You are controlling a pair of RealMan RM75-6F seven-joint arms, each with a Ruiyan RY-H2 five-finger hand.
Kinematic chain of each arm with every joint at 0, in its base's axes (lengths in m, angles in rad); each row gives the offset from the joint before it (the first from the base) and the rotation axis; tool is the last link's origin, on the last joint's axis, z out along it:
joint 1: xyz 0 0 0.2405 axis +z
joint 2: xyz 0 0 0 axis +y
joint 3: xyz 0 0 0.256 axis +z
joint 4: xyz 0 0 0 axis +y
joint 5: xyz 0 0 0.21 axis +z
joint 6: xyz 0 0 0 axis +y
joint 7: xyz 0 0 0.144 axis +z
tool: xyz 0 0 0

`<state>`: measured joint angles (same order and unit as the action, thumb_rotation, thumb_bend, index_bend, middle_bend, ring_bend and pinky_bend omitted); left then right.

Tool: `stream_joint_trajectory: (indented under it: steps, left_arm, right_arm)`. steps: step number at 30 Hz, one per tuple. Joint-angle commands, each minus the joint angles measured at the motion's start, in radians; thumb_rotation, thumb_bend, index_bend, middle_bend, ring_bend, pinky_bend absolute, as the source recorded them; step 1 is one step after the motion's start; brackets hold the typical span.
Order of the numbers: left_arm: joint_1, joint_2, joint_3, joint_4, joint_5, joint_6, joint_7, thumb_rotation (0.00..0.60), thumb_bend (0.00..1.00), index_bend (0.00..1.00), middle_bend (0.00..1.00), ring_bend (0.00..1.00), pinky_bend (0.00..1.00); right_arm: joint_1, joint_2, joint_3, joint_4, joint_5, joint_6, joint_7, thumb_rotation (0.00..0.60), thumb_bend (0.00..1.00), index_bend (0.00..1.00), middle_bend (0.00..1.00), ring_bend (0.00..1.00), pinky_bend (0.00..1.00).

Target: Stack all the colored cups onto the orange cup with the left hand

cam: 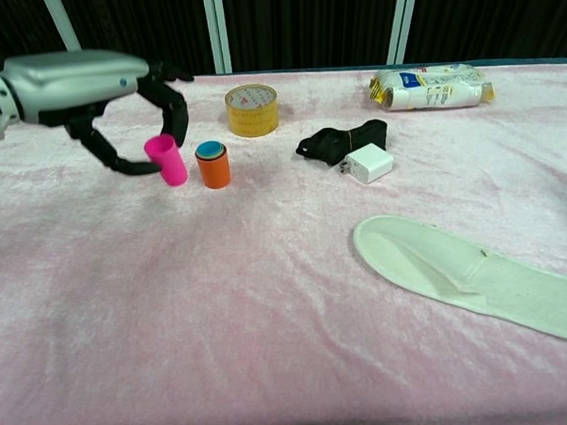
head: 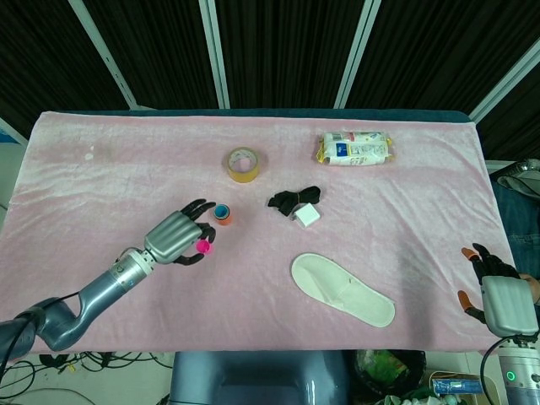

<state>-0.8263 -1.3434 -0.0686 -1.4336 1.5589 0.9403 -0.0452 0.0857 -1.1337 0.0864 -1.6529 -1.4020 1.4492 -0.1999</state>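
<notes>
Since my left hand [cam: 80, 75] pinches the pink cup [cam: 166, 159] tilted beside the orange cup [cam: 213, 166], I might knock that over.

**No readable text in either view**

You have nothing legible to go on here. The white packet [head: 353, 148] at the far side of the table [head: 101, 186] carries blue and yellow printing, but in both views it is too small and blurred for you to make out any word, brand or number.
</notes>
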Motion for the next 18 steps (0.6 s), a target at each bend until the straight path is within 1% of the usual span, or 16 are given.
stream_joint_trajectory:
  steps: [1, 4, 5, 9, 11, 13, 18]
  left_arm:
    - [-0.045, 0.008, -0.072, 0.026, -0.062, -0.025, -0.012, 0.600, 0.35, 0.50, 0.52, 0.03, 0.09]
    - [-0.068, 0.000, -0.099, 0.058, -0.093, -0.050, -0.019, 0.600, 0.35, 0.50, 0.52, 0.03, 0.09]
    - [-0.080, -0.009, -0.105, 0.083, -0.110, -0.074, -0.020, 0.600, 0.35, 0.50, 0.52, 0.03, 0.09]
    - [-0.104, -0.036, -0.105, 0.142, -0.145, -0.131, -0.016, 0.600, 0.35, 0.49, 0.52, 0.03, 0.09]
    - [-0.118, -0.077, -0.109, 0.204, -0.177, -0.166, -0.031, 0.600, 0.35, 0.49, 0.52, 0.03, 0.09]
    - [-0.128, -0.105, -0.112, 0.250, -0.185, -0.177, -0.044, 0.600, 0.35, 0.49, 0.51, 0.03, 0.09]
    - [-0.146, -0.145, -0.105, 0.315, -0.180, -0.196, -0.072, 0.600, 0.35, 0.49, 0.51, 0.03, 0.09]
  right_arm:
    - [0.000, 0.000, 0.000, 0.000, 0.001, -0.001, 0.000, 0.600, 0.25, 0.20, 0.10, 0.19, 0.28]
    - [0.000, 0.000, 0.001, 0.000, 0.004, -0.002, 0.001, 0.600, 0.25, 0.20, 0.10, 0.19, 0.28]
    - [0.001, 0.001, 0.002, 0.000, 0.005, -0.003, 0.003, 0.600, 0.25, 0.20, 0.10, 0.19, 0.28]
    - [0.001, 0.001, 0.000, 0.000, 0.003, -0.003, 0.002, 0.600, 0.25, 0.20, 0.10, 0.19, 0.28]
    - [0.000, 0.002, 0.001, -0.001, 0.005, -0.003, 0.002, 0.600, 0.25, 0.20, 0.10, 0.19, 0.28]
    - [0.000, 0.002, 0.001, -0.001, 0.008, -0.005, 0.003, 0.600, 0.25, 0.20, 0.10, 0.19, 0.28]
    - [0.001, 0.002, 0.003, -0.002, 0.012, -0.007, 0.004, 0.600, 0.25, 0.20, 0.10, 0.19, 0.28]
